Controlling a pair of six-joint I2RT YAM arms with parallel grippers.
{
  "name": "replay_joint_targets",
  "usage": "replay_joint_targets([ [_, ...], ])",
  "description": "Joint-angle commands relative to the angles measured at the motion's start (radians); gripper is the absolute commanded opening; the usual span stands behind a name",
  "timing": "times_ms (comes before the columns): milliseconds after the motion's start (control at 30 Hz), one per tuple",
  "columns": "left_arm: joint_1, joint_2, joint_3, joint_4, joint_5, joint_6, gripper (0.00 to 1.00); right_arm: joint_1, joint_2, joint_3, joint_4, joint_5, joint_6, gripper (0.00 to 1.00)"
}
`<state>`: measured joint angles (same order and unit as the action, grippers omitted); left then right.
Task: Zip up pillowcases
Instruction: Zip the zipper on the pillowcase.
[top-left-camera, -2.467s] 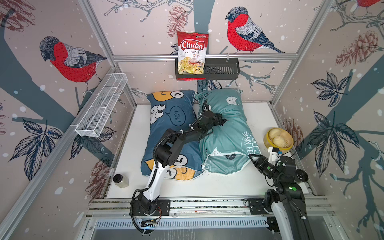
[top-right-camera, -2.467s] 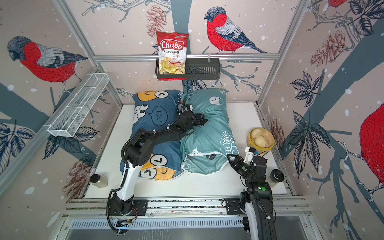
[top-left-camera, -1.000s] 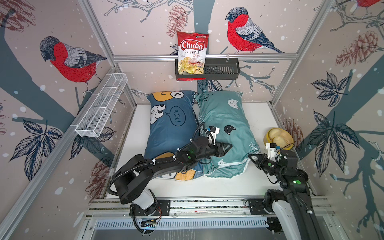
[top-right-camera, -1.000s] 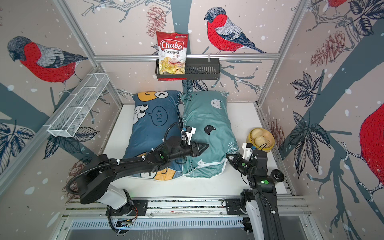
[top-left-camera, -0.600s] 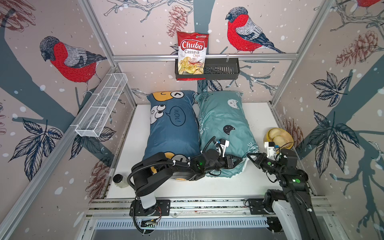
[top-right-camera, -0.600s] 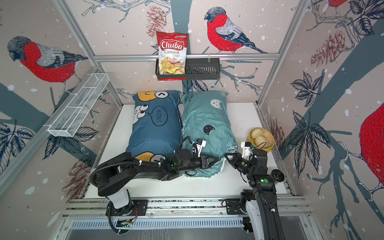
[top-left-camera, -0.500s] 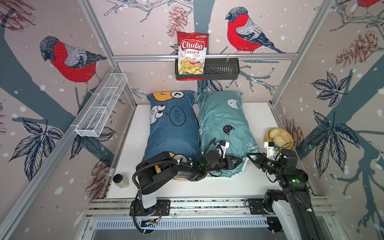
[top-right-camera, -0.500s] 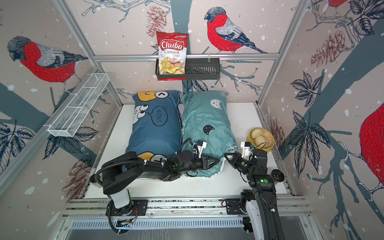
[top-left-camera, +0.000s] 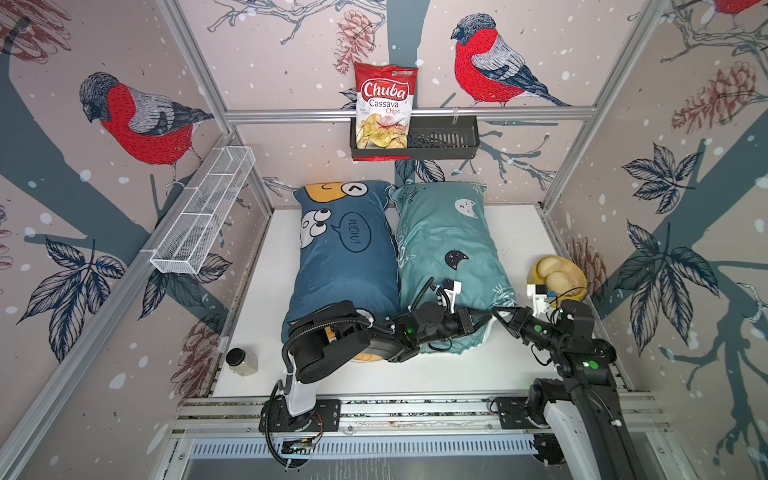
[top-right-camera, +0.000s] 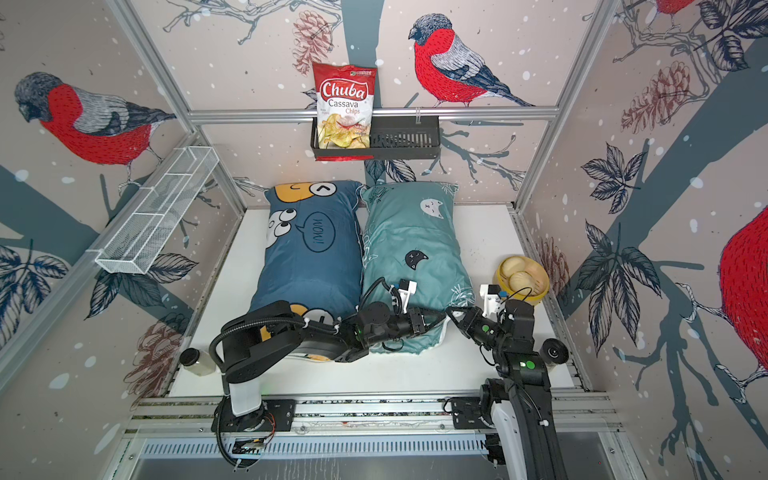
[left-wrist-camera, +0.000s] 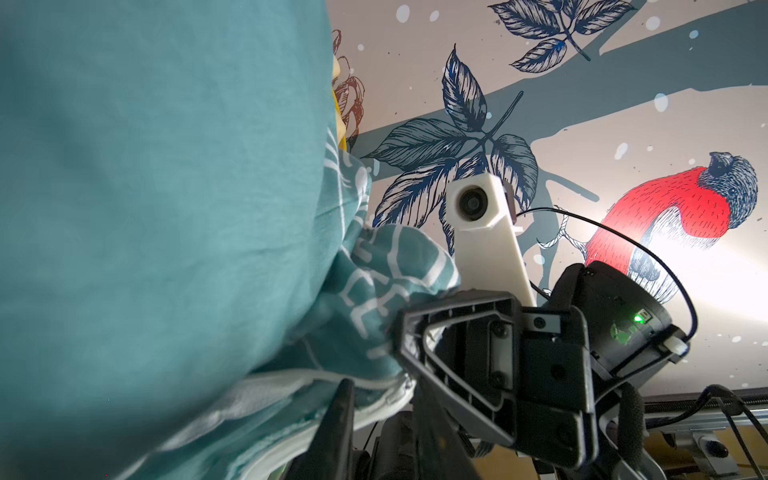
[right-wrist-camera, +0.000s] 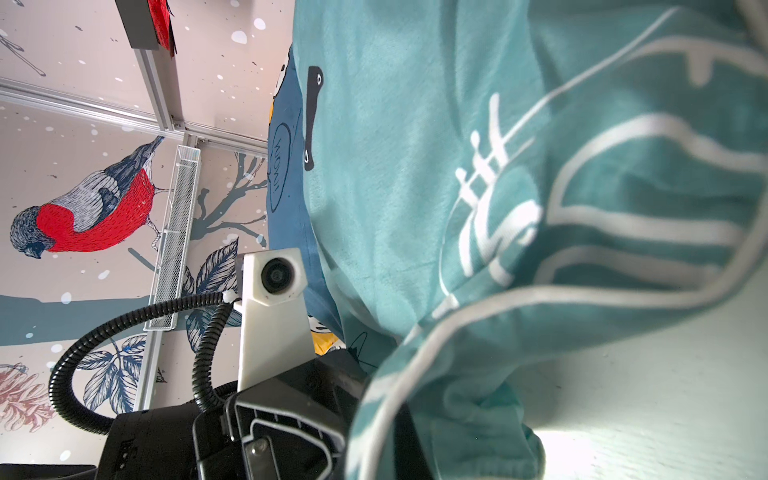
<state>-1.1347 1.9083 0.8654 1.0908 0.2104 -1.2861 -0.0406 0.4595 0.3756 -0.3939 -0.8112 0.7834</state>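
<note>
Lying side by side on the white bench (top-left-camera: 515, 232), long edges touching, are the blue pillow (top-left-camera: 345, 266) and the teal pillow (top-left-camera: 440, 241). Both arms work at the teal pillow's near right corner.

- **Right claw** (top-left-camera: 497, 312): pressed together on a bunch of the corner fabric. The left wrist view shows this fabric drawn slightly off the stuffing.
- **Left claw** (top-left-camera: 481, 322): its arm crosses the blue pillow's near end and meets the same corner from the opposite side. Its fingers (left-wrist-camera: 341, 409) straddle the white-piped hem with a narrow gap between them. Whether they pinch the hem cannot be told.
- **Spacing:** the two claws stand almost tip to tip.

A yellow bowl (top-left-camera: 559, 276) stands near the teal pillow at the bench's right edge. A small jar (top-left-camera: 241, 361) sits at the near left corner.
</note>
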Motion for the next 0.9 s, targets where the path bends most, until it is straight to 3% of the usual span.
replay_joint_targets([
  [0,-0.007,0.003,0.017,0.045,0.016,-0.015,0.25,0.000,-0.001,0.003,0.032,-0.028,-0.003,0.00],
  [867,-0.013,0.019,0.036,0.025,0.026,-0.016,0.06,0.002,-0.005,-0.005,0.030,-0.028,-0.027,0.00],
])
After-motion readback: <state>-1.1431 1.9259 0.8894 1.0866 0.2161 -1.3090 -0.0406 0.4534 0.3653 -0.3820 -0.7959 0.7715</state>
